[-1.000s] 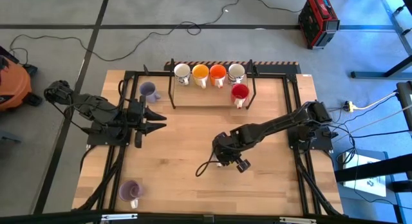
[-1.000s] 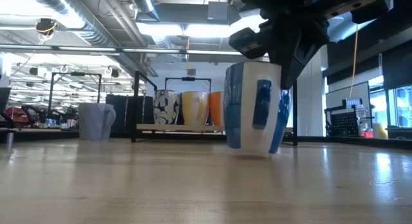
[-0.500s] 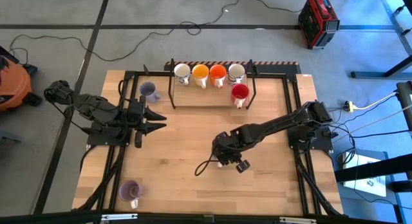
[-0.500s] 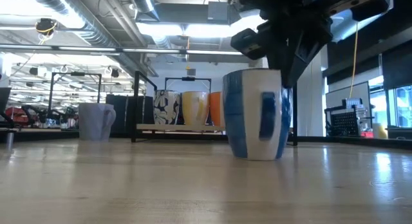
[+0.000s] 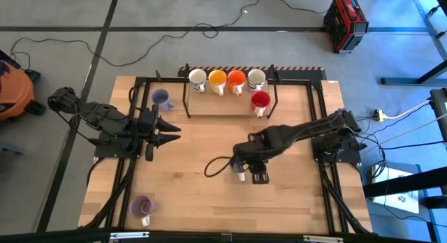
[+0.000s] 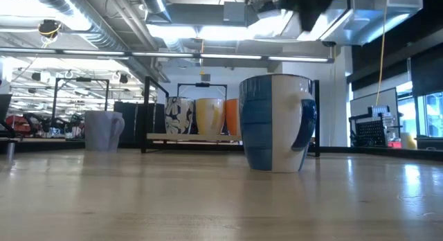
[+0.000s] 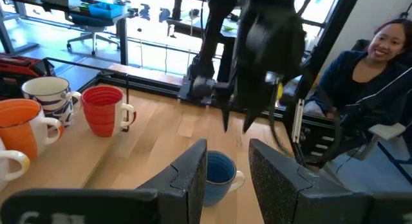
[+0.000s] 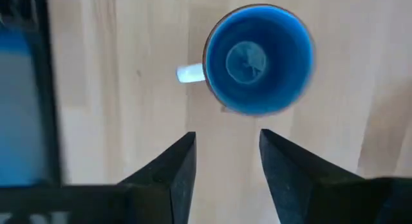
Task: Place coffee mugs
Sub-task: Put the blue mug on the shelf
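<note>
Right gripper (image 8: 222, 163): fingers apart, nothing between them, hanging straight over the blue mug (image 8: 259, 60) and looking down into it. Not touching; low view shows the mug (image 6: 278, 122) upright on the table (image 5: 188, 173) with the arm only at the top edge of frame. My read: mug is set down and released. It sits mid-table, right of centre, handle sticking out sideways; it's not on the rack.

Left gripper (image 7: 225, 176): fingers parted, empty, parked over the left side of the table, pointing right toward the blue mug. Waiting, as far as I can judge.

Rack (image 5: 230, 103) at the far edge: white mug (image 5: 198, 78), yellow-orange (image 5: 217, 79), orange-red (image 5: 236, 79) and cream (image 5: 256, 78) in a row, red mug (image 5: 260, 100) just in front at the right end. Judgement: if the rack is the goal, the front row left of the red mug is the open space.

Two purple mugs remain outside it: one (image 5: 161, 98) far-left beside the rack, one (image 5: 141, 207) near-left, close to the table's near edge.

Room: plenty of bare wood around the blue mug, nothing beside it. The right arm's own dark cable hangs in a loop from its wrist, just left of the gripper, a possible snag. The rack's posts flank the rows, so I'd approach from the near side.
</note>
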You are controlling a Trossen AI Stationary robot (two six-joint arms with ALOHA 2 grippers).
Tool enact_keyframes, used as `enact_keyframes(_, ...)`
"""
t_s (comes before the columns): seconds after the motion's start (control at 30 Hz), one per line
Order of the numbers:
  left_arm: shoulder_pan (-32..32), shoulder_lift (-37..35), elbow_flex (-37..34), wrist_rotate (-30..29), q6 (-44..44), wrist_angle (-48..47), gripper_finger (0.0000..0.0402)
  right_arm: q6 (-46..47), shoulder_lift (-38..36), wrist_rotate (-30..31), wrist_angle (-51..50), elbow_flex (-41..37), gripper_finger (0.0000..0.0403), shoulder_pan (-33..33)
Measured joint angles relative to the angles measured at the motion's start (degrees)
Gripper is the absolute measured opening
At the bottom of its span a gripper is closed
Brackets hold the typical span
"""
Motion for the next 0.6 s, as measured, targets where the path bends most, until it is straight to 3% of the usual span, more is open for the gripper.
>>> enact_keyframes(0.17, 0.0, 0.0, 0.0, 0.0, 0.0, 0.0, 0.011, 25.5, -0.1, 4.0, 0.0, 3.3, 0.016, 7.4)
enact_keyframes(0.37, 0.0, 0.0, 0.0, 0.1, 0.0, 0.0, 0.011, 63.0, 0.1, 15.5, 9.2, -3.6, 0.016, 18.0)
enact_keyframes(0.5, 0.0, 0.0, 0.0, 0.1, 0.0, 0.0, 0.011, 76.1, 0.2, 25.5, 17.4, -9.5, 0.016, 22.0)
enact_keyframes(0.6, 0.0, 0.0, 0.0, 0.1, 0.0, 0.0, 0.011, 83.3, 1.5, 37.3, 22.3, -13.7, 0.016, 24.6)
